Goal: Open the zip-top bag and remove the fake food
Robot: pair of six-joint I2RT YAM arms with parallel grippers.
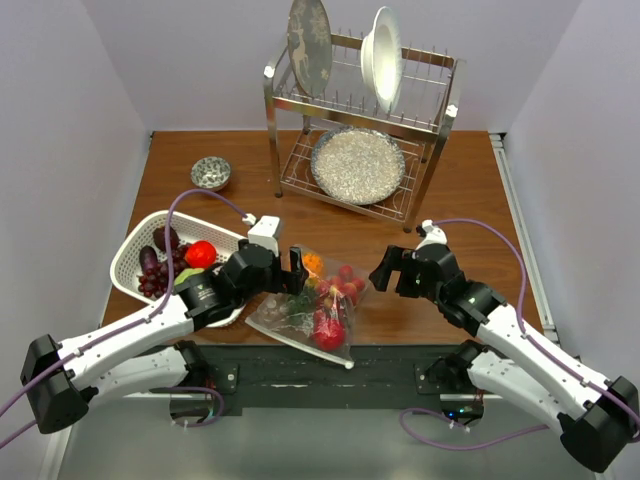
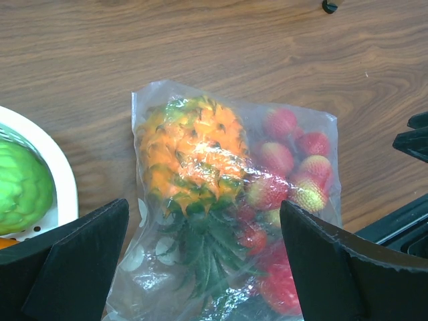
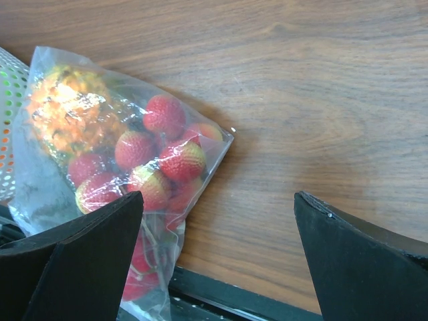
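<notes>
The zip-top bag [image 1: 312, 305] lies flat on the wooden bench [image 1: 470, 210], with the fake food [image 2: 194, 150], orange and red pieces, inside it. The left gripper [image 2: 204, 202] hovers directly above the bag, jaws wide apart and holding nothing. The right gripper [image 3: 217, 194] hangs just right of the bag, jaws also apart. 1 white basket [image 1: 135, 250] sits left of the bag.
</notes>
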